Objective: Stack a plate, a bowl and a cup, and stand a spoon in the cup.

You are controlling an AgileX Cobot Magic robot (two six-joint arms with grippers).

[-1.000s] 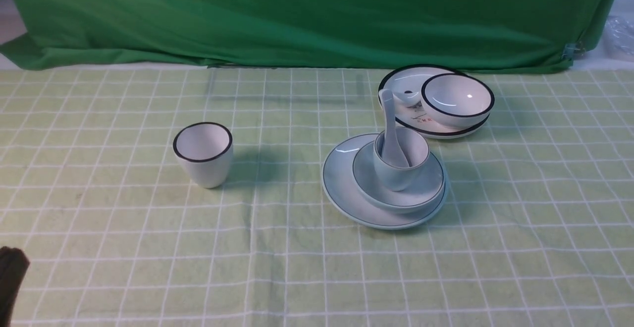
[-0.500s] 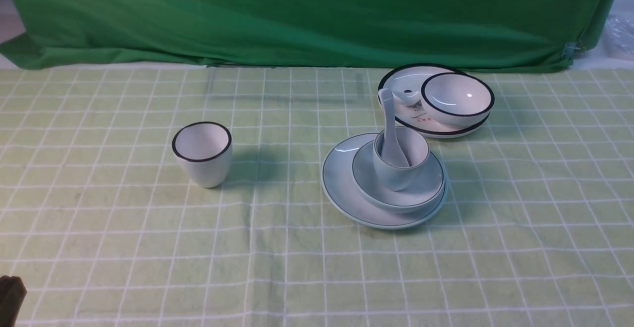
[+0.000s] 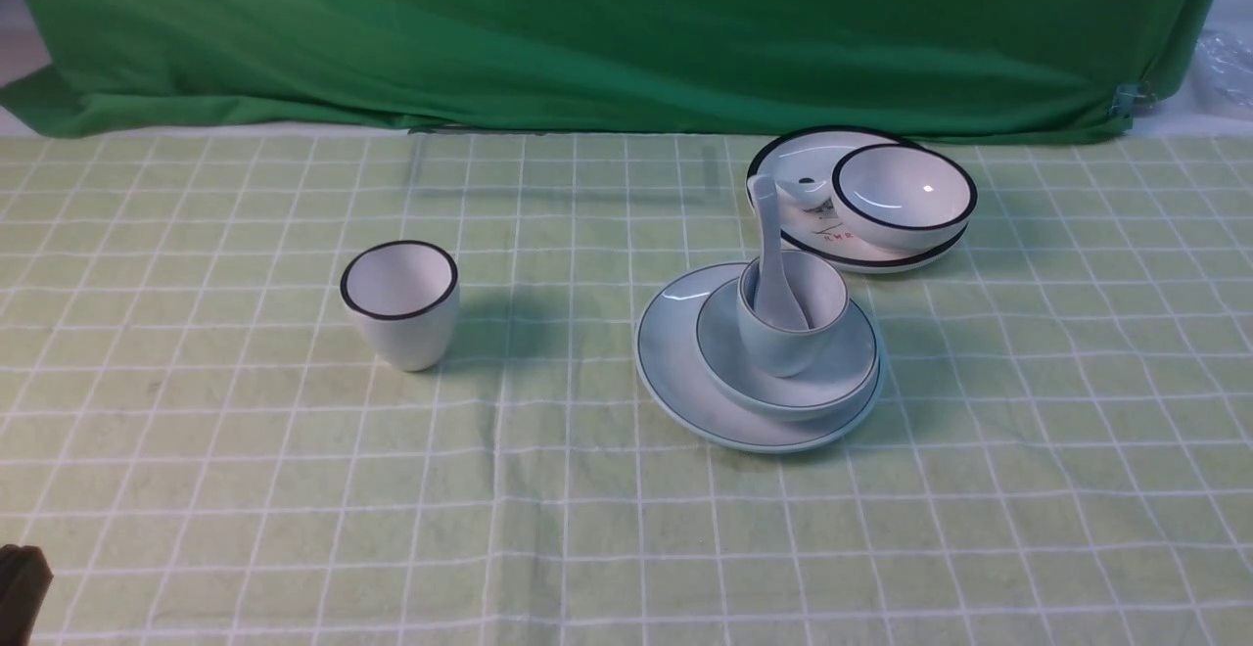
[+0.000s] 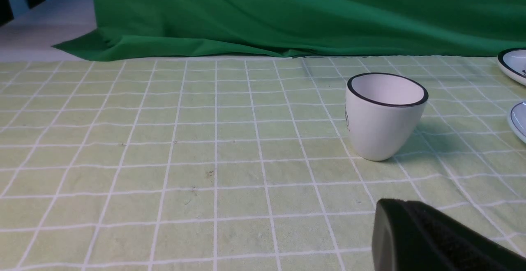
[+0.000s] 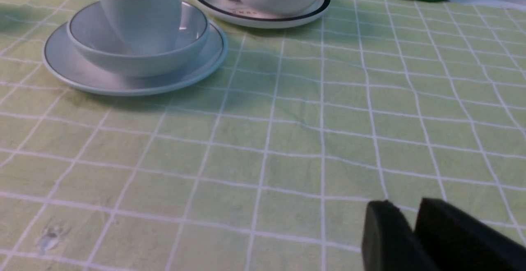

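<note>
The pale blue-green plate (image 3: 675,372) lies right of the table's middle, with the bowl (image 3: 842,372) on it. The cup (image 3: 783,347) stands in the bowl. The white spoon (image 3: 770,235) stands in the cup, handle up and leaning back-left. The right wrist view shows the same plate (image 5: 82,78), bowl (image 5: 123,63) and cup (image 5: 139,20). My left gripper (image 3: 20,577) sits at the near left corner, fingers together (image 4: 396,205), holding nothing. My right gripper (image 5: 404,209) is outside the front view; it hovers low, near of the stack, slightly open and empty.
A white black-rimmed cup (image 3: 401,303) stands alone at left of centre, ahead of the left gripper (image 4: 384,115). Behind the stack, a white black-rimmed plate (image 3: 803,152) carries a white black-rimmed bowl (image 3: 905,196). Green cloth (image 3: 626,29) hangs along the table's far edge.
The left gripper has sunk lower into the near left corner of the front view. The stack and the other dishes have not moved.
</note>
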